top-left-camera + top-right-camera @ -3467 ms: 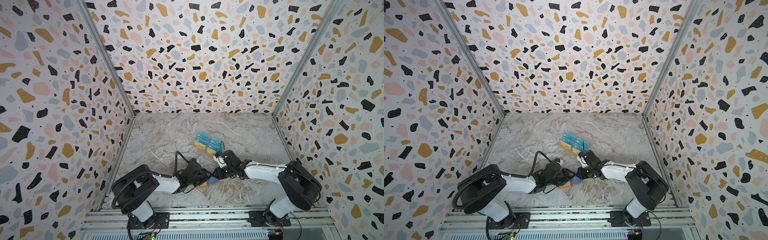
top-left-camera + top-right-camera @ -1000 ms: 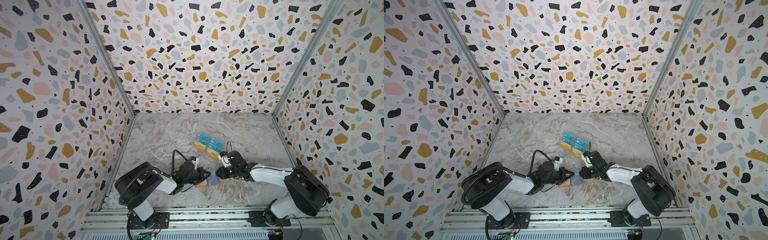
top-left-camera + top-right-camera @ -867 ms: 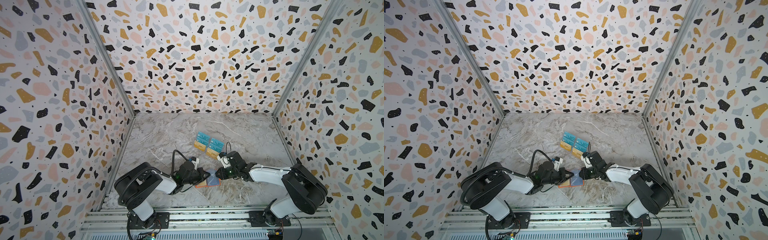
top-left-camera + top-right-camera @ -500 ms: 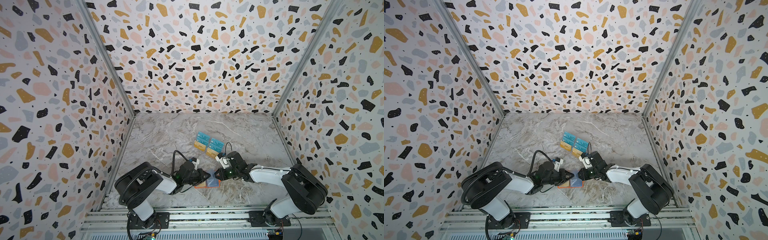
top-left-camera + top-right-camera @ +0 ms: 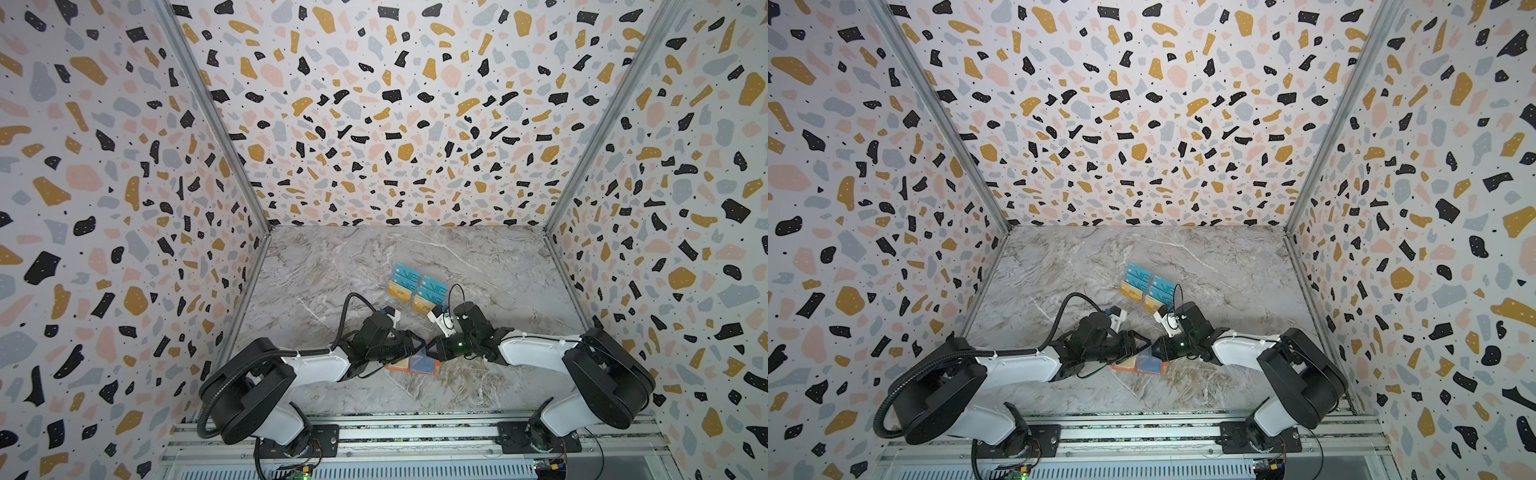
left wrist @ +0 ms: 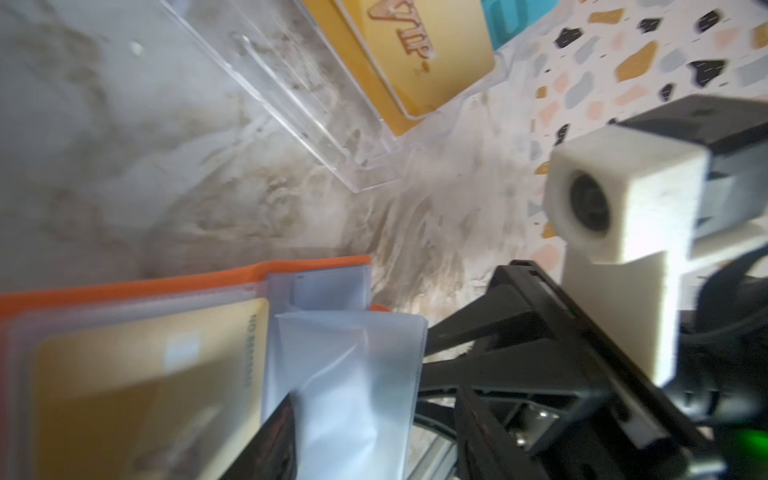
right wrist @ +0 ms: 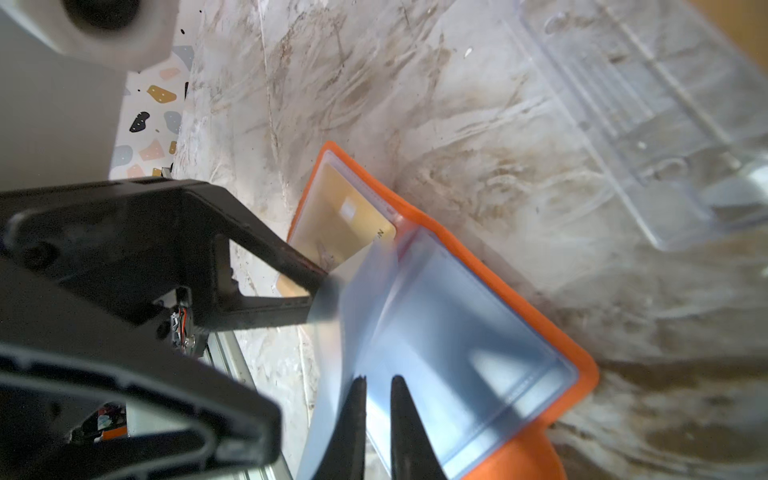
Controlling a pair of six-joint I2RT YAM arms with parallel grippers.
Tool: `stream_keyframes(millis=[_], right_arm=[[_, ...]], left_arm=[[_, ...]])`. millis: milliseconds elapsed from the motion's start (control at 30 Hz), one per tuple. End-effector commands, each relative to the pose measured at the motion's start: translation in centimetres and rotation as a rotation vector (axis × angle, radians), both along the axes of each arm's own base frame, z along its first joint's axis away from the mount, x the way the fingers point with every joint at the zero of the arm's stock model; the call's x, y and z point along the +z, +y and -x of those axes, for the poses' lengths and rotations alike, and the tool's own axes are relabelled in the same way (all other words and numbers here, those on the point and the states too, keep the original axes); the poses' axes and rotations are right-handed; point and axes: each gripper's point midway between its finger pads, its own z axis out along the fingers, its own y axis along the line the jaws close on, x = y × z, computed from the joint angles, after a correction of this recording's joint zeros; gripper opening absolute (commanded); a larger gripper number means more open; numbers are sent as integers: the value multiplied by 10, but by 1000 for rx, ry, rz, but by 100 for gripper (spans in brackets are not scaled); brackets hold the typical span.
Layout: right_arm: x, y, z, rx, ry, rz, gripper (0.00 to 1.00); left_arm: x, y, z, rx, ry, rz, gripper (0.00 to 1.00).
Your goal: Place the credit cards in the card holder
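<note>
My right gripper (image 7: 377, 380) is slightly open beside a clear sleeve (image 7: 345, 353) of the orange leather-like card holder (image 7: 457, 245), near the front edge of the desk (image 5: 478, 257); left gripper (image 5: 417, 348) gapes.

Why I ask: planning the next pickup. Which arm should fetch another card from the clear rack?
Probably left: the left gripper has open, empty jaws, while the right gripper is only slightly open beside a clear sleeve of the card holder.

card holder (image 5: 419, 365): far edge hidden in both top views | sleeve (image 7: 353, 316): motion-blurred | rack (image 7: 648, 124): cut by frame edge
</note>
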Motion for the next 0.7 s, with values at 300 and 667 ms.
stream_keyframes(millis=[300, 667], right_arm=[[-3, 7, 6, 31, 11, -11, 14], [2, 34, 8, 78, -5, -17, 14]], left_arm=[[-1, 22, 1, -56, -34, -141, 59], [17, 69, -29, 109, -66, -108, 44]])
